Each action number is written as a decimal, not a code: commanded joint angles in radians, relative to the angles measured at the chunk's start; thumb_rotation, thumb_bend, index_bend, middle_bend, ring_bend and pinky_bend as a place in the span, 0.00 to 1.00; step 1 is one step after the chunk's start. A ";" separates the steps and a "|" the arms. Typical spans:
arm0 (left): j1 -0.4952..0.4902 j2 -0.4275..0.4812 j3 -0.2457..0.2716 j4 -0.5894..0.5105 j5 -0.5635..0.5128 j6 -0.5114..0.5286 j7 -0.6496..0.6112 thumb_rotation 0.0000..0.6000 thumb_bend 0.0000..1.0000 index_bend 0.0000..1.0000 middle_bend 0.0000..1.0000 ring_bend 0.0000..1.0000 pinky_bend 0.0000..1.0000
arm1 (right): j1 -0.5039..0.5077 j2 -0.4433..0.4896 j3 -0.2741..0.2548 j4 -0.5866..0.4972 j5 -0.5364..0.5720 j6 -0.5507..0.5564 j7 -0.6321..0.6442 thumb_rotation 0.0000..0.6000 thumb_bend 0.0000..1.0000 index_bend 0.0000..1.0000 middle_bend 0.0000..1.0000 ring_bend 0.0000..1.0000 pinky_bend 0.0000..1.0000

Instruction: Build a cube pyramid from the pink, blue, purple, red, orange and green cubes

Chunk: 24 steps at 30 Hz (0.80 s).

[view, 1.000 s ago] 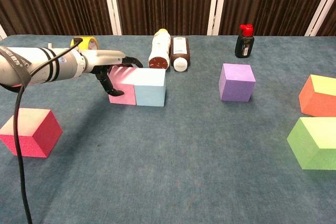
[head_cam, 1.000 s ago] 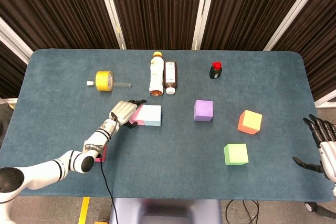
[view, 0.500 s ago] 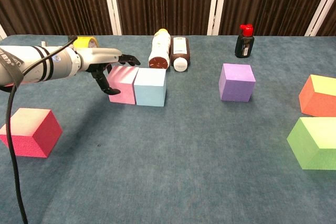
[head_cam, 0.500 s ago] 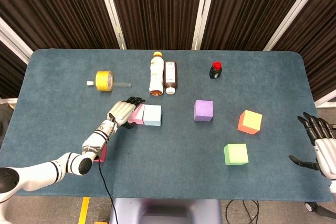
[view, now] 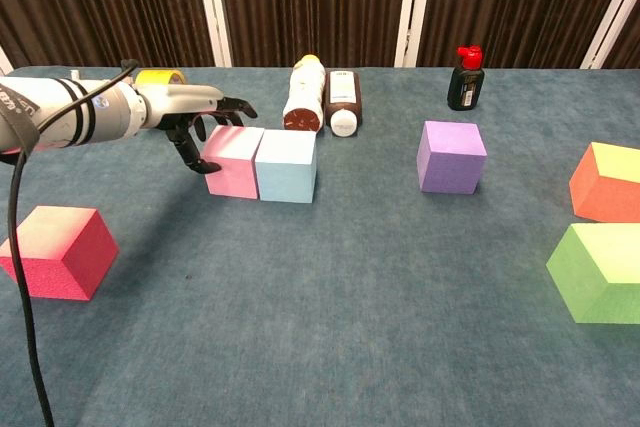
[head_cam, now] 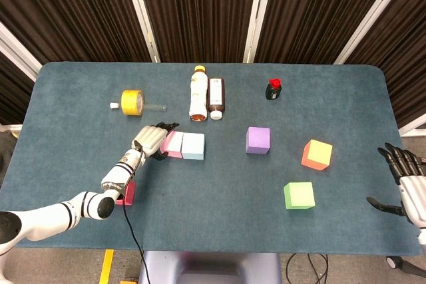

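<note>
A pink cube [head_cam: 173, 144] [view: 232, 160] and a light blue cube [head_cam: 194, 145] [view: 287, 166] stand side by side, touching, left of the table's middle. My left hand [head_cam: 150, 140] [view: 196, 119] hovers just left of the pink cube, fingers spread, holding nothing. A red cube [head_cam: 126, 193] [view: 55, 251] lies near the front left, partly hidden by my left forearm in the head view. The purple cube [head_cam: 258, 140] [view: 452, 156], orange cube [head_cam: 317, 154] [view: 607, 182] and green cube [head_cam: 299, 195] [view: 598, 272] sit apart on the right. My right hand [head_cam: 407, 184] is open off the table's right edge.
At the back lie a yellow tape roll [head_cam: 132, 102] [view: 160, 79], a white bottle [head_cam: 198, 94] [view: 303, 94] and a brown bottle [head_cam: 216, 98] [view: 343, 102] on their sides, plus a small black bottle with a red cap [head_cam: 273, 88] [view: 466, 78] standing upright.
My left hand has drawn back to the left, off the pink cube, which now shows fully. The right hand barely shifted.
</note>
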 commanded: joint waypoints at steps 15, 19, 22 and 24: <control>-0.010 -0.004 0.004 -0.017 -0.020 0.016 0.020 1.00 0.37 0.09 0.24 0.20 0.28 | -0.003 -0.005 -0.001 0.012 0.008 0.001 0.012 1.00 0.20 0.00 0.11 0.00 0.11; -0.012 -0.004 0.004 -0.021 -0.028 0.016 0.023 1.00 0.37 0.09 0.24 0.20 0.28 | -0.002 -0.005 0.000 0.014 0.010 -0.002 0.012 1.00 0.19 0.00 0.11 0.00 0.11; -0.015 -0.004 0.003 -0.022 -0.038 0.013 0.023 1.00 0.37 0.09 0.23 0.20 0.28 | -0.003 -0.006 0.001 0.016 0.012 -0.001 0.009 1.00 0.20 0.00 0.11 0.00 0.11; -0.016 -0.005 0.004 -0.021 -0.040 0.013 0.024 1.00 0.37 0.09 0.23 0.20 0.28 | -0.003 -0.007 0.001 0.017 0.014 -0.002 0.008 1.00 0.19 0.00 0.11 0.00 0.11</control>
